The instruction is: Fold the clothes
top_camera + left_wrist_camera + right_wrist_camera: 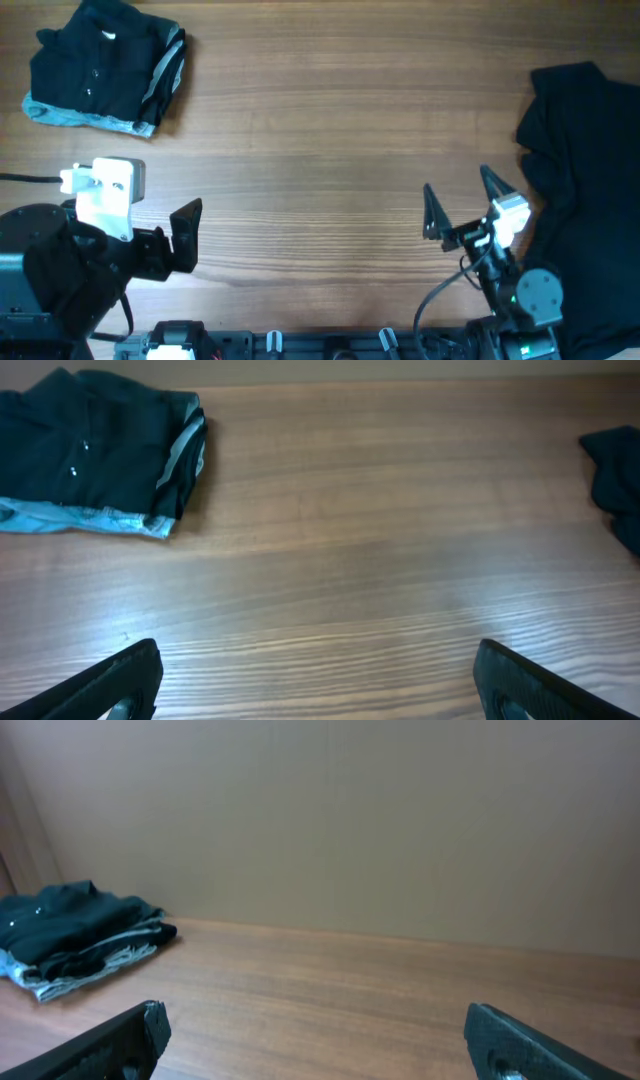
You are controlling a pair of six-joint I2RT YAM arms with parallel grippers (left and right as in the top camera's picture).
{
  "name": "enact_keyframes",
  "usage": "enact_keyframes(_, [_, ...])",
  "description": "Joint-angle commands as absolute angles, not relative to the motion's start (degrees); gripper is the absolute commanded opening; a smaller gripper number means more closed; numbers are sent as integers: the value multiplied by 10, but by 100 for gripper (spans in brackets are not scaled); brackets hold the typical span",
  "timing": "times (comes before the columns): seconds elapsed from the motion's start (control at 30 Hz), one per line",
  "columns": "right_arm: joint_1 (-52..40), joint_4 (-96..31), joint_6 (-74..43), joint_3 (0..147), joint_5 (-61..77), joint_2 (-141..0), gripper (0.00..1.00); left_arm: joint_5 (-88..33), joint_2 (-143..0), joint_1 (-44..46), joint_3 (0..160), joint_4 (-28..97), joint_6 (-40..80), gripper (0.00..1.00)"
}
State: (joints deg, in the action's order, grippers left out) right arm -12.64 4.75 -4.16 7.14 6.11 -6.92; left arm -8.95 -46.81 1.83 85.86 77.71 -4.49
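Observation:
A folded stack of clothes [105, 65], black on top with a grey-blue garment at the bottom, lies at the far left of the wooden table [320, 120]. It also shows in the left wrist view [90, 455] and the right wrist view [70, 935]. An unfolded heap of black clothes [585, 190] lies at the right edge, and its tip shows in the left wrist view [615, 460]. My left gripper [140, 205] [320, 680] is open and empty at the near left. My right gripper [457, 185] [320, 1040] is open and empty, just left of the black heap.
The arm bases and cables run along the near edge of the table [320, 345]. A plain beige wall [350, 820] stands behind the far edge of the table.

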Motion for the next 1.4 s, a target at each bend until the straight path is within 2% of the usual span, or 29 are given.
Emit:
enact_keyframes(0.0, [-123, 87, -37, 15, 79, -8, 100, -87, -466, 21, 858, 775, -56, 100])
enact_keyframes(0.17, [-123, 71, -45, 3, 80, -2, 100, -87, -466, 21, 858, 775, -56, 100])
enact_keyframes(0.27, [-123, 4, -46, 3, 77, -2, 100, -87, -466, 21, 858, 775, -56, 100])
enact_keyframes(1.03, [-123, 6, -45, 3, 76, -8, 100, -89, -443, 27, 842, 747, -51, 100])
enact_keyframes(1.13, [-123, 6, -45, 3, 76, -8, 100, -76, -413, 27, 775, 673, -54, 100])
enact_keyframes(1.23, [-123, 6, -45, 3, 76, -8, 100, -67, -355, 27, 644, 527, -54, 100])
enact_keyframes(1.3, [-123, 6, -45, 3, 76, -8, 100, -67, -274, 27, 484, 392, -53, 100])
enact_keyframes(1.37, [-123, 6, -45, 3, 76, -8, 100, -68, -228, 21, 408, 339, -51, 100])
